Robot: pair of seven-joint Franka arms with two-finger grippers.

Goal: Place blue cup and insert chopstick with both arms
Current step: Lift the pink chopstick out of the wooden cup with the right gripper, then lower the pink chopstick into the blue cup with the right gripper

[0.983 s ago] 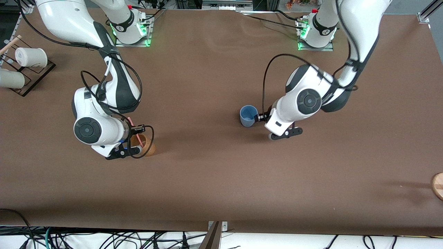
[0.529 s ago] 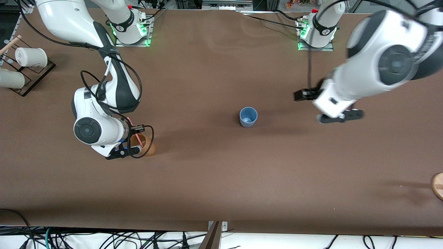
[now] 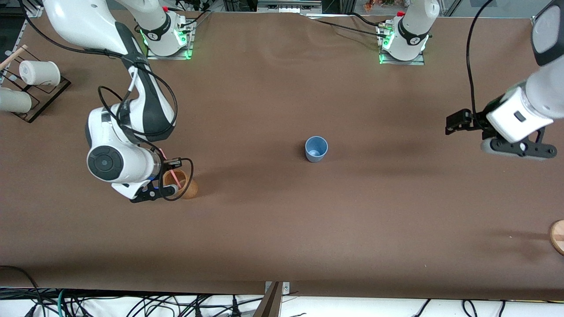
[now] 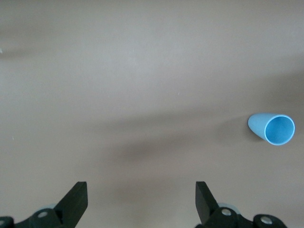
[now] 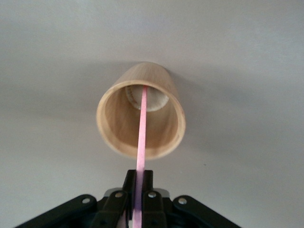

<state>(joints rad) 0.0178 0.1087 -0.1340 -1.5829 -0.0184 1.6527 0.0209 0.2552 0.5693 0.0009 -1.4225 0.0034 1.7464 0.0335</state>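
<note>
- Since a second ago the left gripper [image 3: 498,132] has drawn away from the blue cup [image 3: 316,149] and risen over the surface [image 3: 282,229] toward the left arm's end; the cup has stayed where it was.
- Blue cup: upright near the middle of the surface, mouth up, nothing touching it; the left wrist view shows it [image 4: 272,128] well apart from that gripper.
- Chopstick [image 3: 175,176]: a thin pink stick pinched by the jaws of the right gripper [image 3: 169,178], which are pressed together on its upper part. In the right wrist view the chopstick [image 5: 141,142] runs from the jaws down into the brown cup [image 5: 140,118], its lower end at the cup's pale bottom.
- Brown cup [image 3: 186,186]: stands toward the right arm's end of the surface, somewhat nearer the front camera than the blue cup and well apart from it.
- Left gripper's jaws: spread wide and empty, with bare surface below them in the left wrist view [image 4: 141,202].
- White cups [image 3: 38,72] lie on a dark rack [image 3: 42,99] at the right arm's end.
- A round wooden piece [image 3: 557,236] shows at the edge of the left arm's end, nearer the front camera.
</note>
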